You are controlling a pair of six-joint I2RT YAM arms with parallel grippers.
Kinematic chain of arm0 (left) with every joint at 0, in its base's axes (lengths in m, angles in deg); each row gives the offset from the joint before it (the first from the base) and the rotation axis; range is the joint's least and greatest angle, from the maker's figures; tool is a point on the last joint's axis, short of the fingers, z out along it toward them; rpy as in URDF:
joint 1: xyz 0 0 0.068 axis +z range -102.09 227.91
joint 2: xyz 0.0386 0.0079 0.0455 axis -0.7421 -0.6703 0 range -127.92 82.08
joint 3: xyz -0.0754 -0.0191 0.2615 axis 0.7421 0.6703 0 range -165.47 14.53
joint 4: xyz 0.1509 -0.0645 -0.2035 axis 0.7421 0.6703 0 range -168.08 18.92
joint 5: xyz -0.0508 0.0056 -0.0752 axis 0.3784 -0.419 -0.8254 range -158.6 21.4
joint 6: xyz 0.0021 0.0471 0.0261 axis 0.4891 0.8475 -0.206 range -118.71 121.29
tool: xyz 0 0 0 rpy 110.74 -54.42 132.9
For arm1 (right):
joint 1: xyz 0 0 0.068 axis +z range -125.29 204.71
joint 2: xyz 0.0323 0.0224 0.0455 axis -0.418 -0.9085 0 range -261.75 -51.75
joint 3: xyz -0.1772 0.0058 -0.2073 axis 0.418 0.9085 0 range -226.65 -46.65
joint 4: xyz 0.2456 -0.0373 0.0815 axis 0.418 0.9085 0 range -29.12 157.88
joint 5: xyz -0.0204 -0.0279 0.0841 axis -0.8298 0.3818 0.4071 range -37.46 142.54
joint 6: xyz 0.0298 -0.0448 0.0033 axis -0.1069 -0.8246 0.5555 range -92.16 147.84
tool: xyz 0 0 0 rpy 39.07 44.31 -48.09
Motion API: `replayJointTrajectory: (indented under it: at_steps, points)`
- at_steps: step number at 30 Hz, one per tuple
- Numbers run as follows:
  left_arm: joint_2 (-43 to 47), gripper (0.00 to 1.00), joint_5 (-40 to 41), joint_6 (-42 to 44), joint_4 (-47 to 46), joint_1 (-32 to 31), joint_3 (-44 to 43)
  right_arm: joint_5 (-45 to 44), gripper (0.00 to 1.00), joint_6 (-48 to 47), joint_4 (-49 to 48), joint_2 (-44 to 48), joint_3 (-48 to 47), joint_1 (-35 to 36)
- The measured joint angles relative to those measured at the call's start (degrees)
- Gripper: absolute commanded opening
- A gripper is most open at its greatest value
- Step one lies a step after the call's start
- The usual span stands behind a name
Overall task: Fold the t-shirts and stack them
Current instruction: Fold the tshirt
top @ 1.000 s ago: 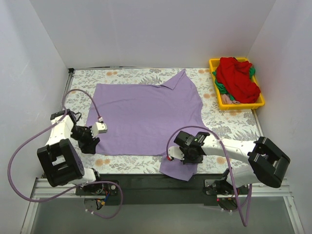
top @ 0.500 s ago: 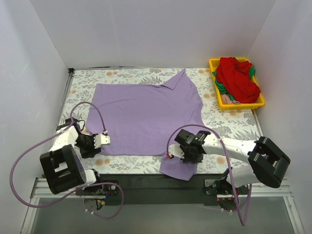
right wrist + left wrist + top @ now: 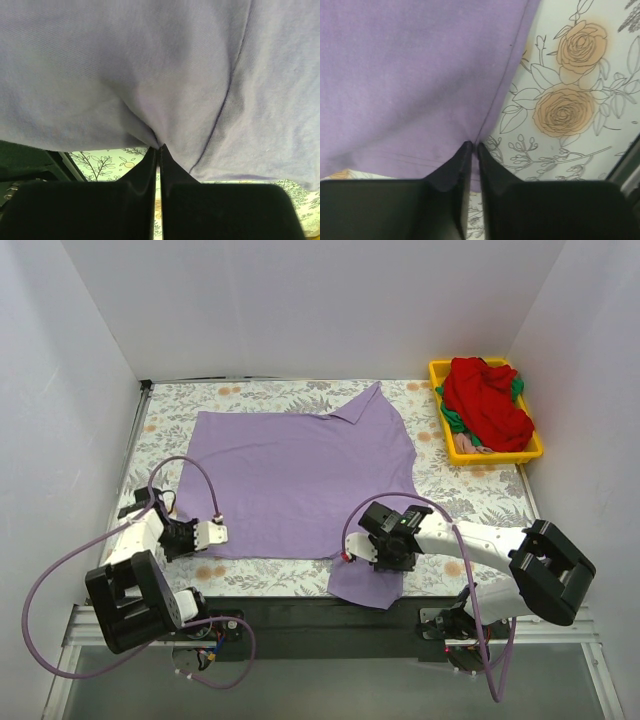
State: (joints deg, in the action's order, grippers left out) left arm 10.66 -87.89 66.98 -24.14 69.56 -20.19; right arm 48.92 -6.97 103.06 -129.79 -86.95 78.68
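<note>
White-walled cell, floral desk (image 3: 470, 495): purple shirt (image 3: 300, 470) lies spread flat; spare shirts (image 3: 488, 400) heaped in the tray (image 3: 495, 458), far right. Left end effector (image 3: 472, 146) and right end effector (image 3: 157, 148) — both clenched on the purple shirt's near hem, presumably for the first fold.

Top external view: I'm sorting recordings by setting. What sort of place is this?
Probably a robot lab cell, not a home: bare white walls box in the floral cloth, a lavender t-shirt lies spread, and a yellow tray holds more shirts.
</note>
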Motion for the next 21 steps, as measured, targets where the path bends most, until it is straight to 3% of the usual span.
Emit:
replayJointTrajectory:
  at_steps: [9, 21]
  points:
    - [-0.63, 0.00, -1.55, -1.22, 4.92, 0.07, -1.60, 2.43, 0.01, -1.79, 1.29, 2.75, -0.74, -1.77]
    - [-7.17, 0.00, -8.87, -7.56, 15.58, 3.39, -18.45, 8.02, 0.01, -9.90, 6.08, 9.64, -8.50, -13.11]
